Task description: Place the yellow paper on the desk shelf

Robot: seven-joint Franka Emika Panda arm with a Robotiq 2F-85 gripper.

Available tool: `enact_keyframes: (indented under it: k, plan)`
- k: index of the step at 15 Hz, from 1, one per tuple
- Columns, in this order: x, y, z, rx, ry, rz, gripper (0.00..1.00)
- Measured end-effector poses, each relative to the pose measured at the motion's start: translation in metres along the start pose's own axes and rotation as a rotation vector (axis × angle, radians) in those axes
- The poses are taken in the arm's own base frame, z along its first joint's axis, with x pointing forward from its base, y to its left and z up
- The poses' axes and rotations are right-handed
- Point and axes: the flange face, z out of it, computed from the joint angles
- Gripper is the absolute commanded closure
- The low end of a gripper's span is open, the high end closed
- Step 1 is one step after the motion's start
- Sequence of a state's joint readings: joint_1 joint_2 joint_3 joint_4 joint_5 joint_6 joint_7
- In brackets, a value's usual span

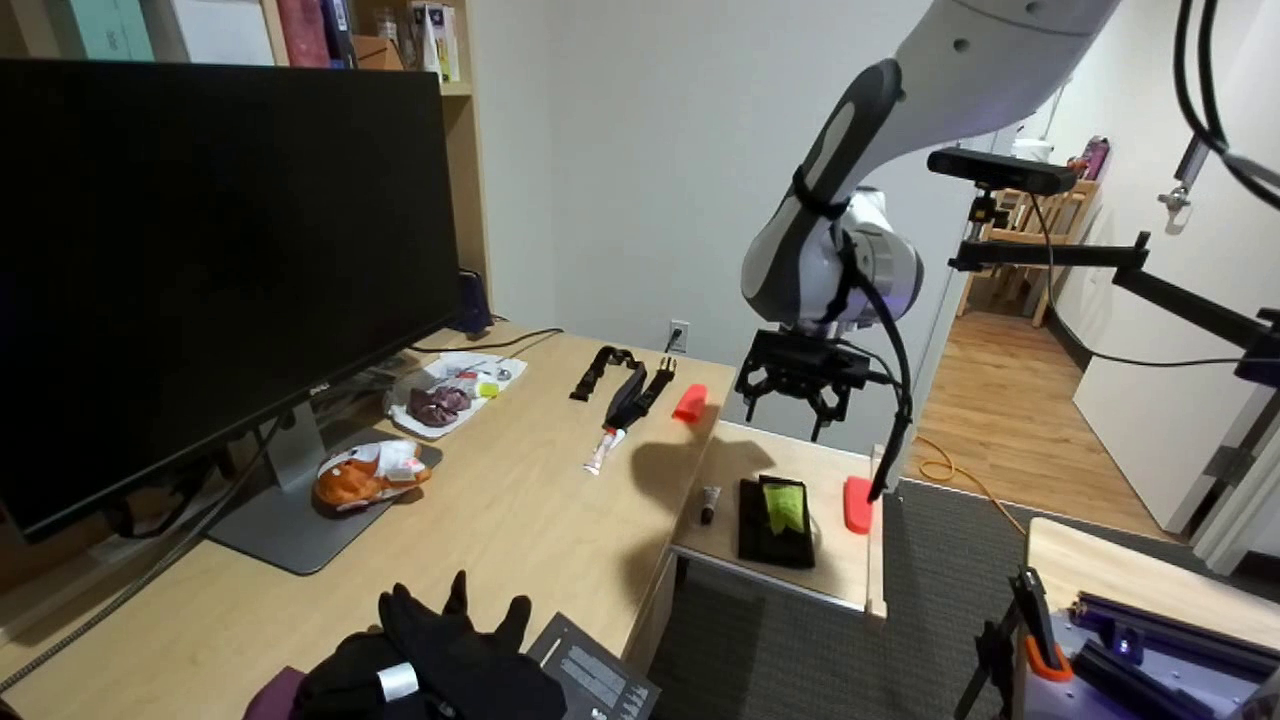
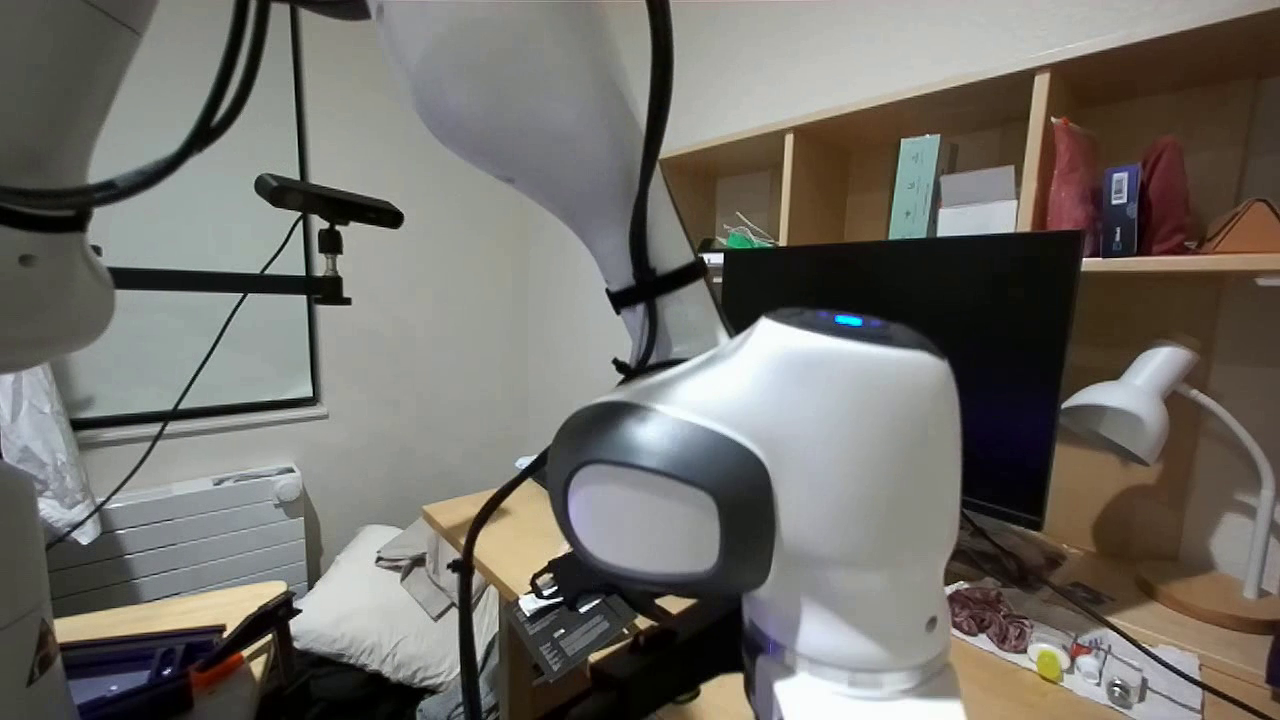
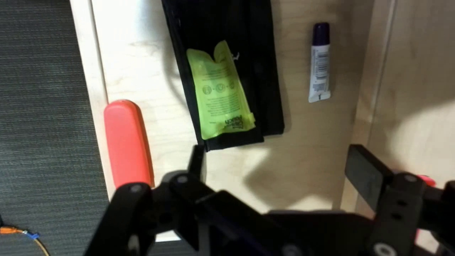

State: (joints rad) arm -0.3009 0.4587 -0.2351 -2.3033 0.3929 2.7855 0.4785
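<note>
The yellow paper (image 1: 786, 508), a yellow-green printed packet, lies flat on a black flat object (image 1: 778, 552). That object rests on the desk shelf (image 1: 838, 572), a small pale-wood panel beside the desk. In the wrist view the yellow paper (image 3: 222, 97) is left of centre on the black flat object (image 3: 265, 81), with the bare shelf (image 3: 302, 142) to its right. My gripper (image 1: 783, 422) hangs above the far part of the shelf. In the wrist view its jaws (image 3: 277, 153) are wide apart with nothing between them. In an exterior view the arm (image 2: 850, 500) hides paper and shelf.
A red oblong object (image 3: 126, 142) and a small tube (image 3: 320, 67) lie on the shelf on either side of the black object. A raised rim (image 1: 877, 570) runs along the shelf's outer side. The desk (image 1: 520, 500) holds a monitor (image 1: 230, 270), straps (image 1: 640, 395) and black gloves (image 1: 440, 650).
</note>
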Motion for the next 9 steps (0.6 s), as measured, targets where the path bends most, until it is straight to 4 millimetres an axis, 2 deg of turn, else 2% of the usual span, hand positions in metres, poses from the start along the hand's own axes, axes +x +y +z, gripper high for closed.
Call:
enact_keyframes:
  k: [5,7,9]
  plan:
    - [-0.025,-0.037,-0.063,-0.029,0.011,-0.237,0.0]
    - [-0.037,-0.048,-0.082,-0.023,-0.014,-0.241,0.0]
    - [-0.041,-0.05,-0.09,-0.015,-0.031,-0.153,0.0]
